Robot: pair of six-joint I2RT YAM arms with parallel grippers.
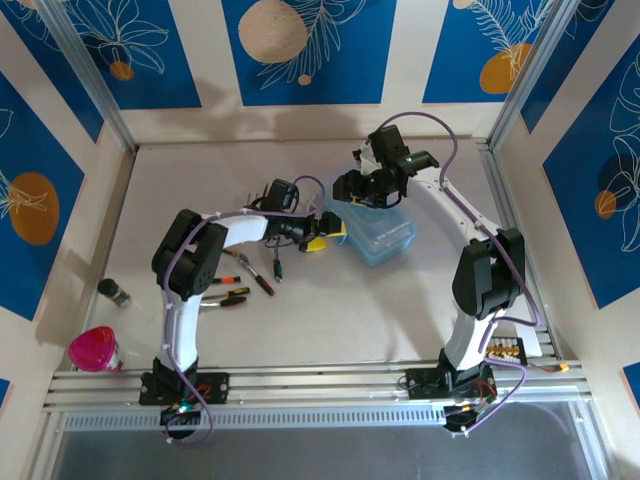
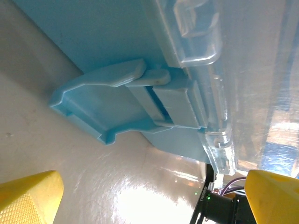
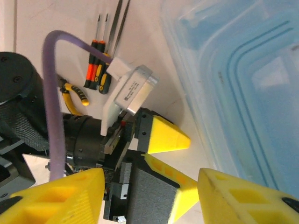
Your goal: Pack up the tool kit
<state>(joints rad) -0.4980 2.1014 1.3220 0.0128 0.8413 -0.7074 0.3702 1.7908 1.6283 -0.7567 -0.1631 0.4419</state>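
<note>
Screwdrivers (image 1: 252,270), pliers (image 1: 228,298) loose on table (image 1: 350,320), left of case; judged not yet packed.

My left claw (image 2: 152,182): fingers apart, empty, close at case's left side, latch (image 2: 117,100) straight ahead.

Case (image 1: 385,235) right of centre, lid seemingly down; can't tell if latched.

My right claw (image 3: 152,177): fingers apart, empty, over case's far-left edge, just beside left claw.

Risks: both claws crowd one corner, may knock together. Case looks light, so push on latch may skid it rather than open it. Purple cable (image 3: 53,93) may snag.
</note>
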